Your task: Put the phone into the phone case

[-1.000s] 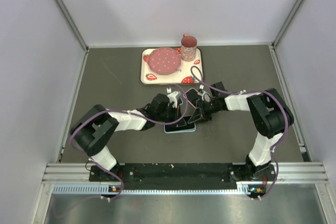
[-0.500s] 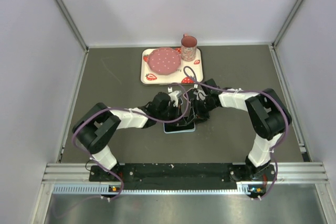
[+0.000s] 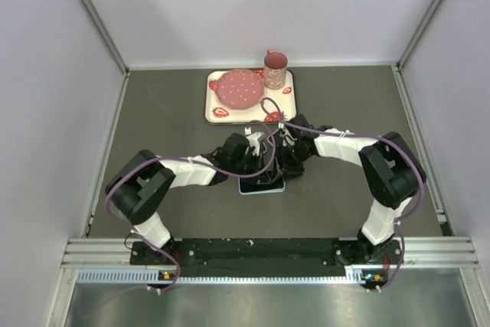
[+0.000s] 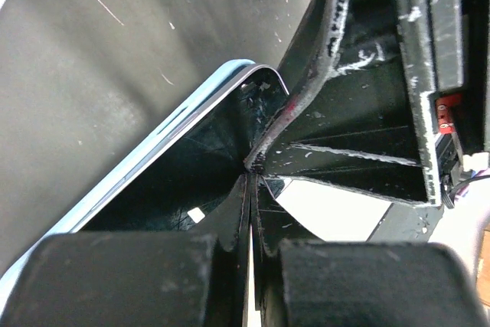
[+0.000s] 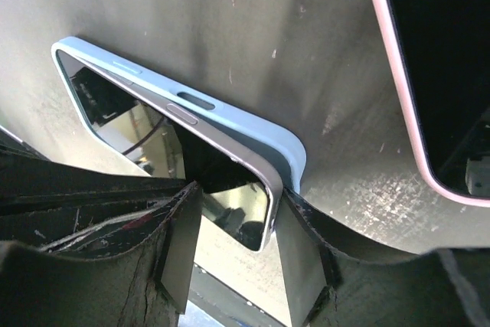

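**Desk:** Where's the phone (image 5: 153,135)?

**Photographer:** Just on the arms' side of the strawberry tray (image 3: 245,117), lying in the light-blue phone case (image 5: 245,124), gray frame showing above its edge.

**Desk:** The claws?

**Photographer:** Left gripper (image 4: 251,166) pressed together, tip on the glass. Right gripper (image 5: 239,193) spread, straddling a corner.

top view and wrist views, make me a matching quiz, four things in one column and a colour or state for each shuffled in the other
Things:
1 phone case
2 plate
3 cup
4 left gripper

Colour or state:
a shut
b standing upright
c light blue
d lying flat on the tray

Pairs: 1-c, 2-d, 3-b, 4-a
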`<action>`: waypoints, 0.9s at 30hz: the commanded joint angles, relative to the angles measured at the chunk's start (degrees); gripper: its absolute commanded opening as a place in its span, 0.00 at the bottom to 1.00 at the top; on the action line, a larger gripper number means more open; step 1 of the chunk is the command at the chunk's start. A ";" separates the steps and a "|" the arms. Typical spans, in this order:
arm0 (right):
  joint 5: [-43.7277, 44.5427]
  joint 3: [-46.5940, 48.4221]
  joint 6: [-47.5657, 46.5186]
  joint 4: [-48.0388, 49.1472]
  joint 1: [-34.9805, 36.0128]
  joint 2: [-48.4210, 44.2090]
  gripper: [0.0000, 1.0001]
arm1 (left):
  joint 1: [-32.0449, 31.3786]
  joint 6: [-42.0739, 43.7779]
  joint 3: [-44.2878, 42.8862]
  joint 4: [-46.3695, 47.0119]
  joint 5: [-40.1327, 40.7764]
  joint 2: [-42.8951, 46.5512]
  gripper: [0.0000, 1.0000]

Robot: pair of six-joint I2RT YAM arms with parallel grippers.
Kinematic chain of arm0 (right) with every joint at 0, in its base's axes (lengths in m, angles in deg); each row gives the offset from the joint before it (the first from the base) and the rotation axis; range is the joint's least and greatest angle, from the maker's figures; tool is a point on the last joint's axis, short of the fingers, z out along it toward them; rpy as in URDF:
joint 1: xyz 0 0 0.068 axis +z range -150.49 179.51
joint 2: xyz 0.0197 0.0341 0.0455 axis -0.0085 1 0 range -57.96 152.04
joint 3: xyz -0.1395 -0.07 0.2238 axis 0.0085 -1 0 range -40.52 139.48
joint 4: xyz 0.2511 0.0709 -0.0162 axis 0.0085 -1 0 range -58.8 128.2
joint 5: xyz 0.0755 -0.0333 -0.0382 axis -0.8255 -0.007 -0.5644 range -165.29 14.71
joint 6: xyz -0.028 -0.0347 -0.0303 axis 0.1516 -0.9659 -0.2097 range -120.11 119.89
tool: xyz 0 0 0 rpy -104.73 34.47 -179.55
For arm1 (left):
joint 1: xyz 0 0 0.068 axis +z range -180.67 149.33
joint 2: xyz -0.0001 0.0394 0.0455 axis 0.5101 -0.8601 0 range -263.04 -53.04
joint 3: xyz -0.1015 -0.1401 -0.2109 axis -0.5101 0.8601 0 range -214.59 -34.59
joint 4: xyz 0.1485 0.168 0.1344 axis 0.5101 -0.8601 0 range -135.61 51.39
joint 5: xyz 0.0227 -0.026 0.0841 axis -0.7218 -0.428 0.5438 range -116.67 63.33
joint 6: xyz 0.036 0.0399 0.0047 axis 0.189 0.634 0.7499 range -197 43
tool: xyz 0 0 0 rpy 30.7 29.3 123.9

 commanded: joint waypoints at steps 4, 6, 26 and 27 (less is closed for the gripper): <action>18.67 -3.71 -5.13 -6.74 2.18 4.47 0.51 | -0.90 1.31 -0.66 -4.30 5.78 -5.15 0.00; 18.67 -3.53 -5.22 -7.27 2.10 3.24 0.52 | -0.90 1.13 -1.01 -5.43 6.04 -5.77 0.00; 3.30 -5.37 -4.78 -0.87 -4.40 -10.47 0.55 | -0.81 1.48 -0.74 -6.76 7.09 -7.35 0.00; 1.29 -6.42 -4.87 -0.33 -6.15 -10.91 0.56 | -0.81 1.57 -0.92 -6.85 6.92 -7.44 0.00</action>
